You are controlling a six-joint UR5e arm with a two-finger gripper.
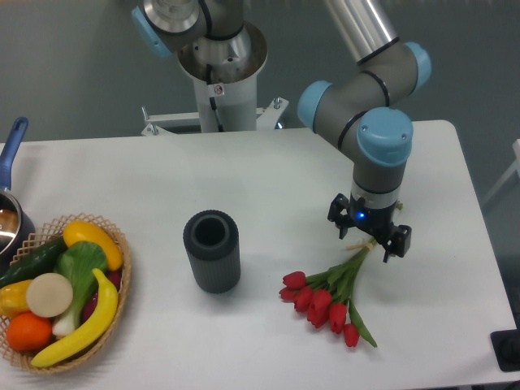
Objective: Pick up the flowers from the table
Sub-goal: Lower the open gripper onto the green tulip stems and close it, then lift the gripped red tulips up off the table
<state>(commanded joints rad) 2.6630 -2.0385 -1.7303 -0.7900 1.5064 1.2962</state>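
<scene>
Red tulip-bud flowers (325, 302) lie on the smooth white table (268, 179), stems between the hand's (367, 238) spread fingers.

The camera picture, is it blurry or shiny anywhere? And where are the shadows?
In the camera view the picture is fairly sharp but a little soft and grainy; the light is even, with no strong glare on the white table. Faint shadows sit beside the dark vase and under the flowers; a small blue light glows on the gripper.
</scene>
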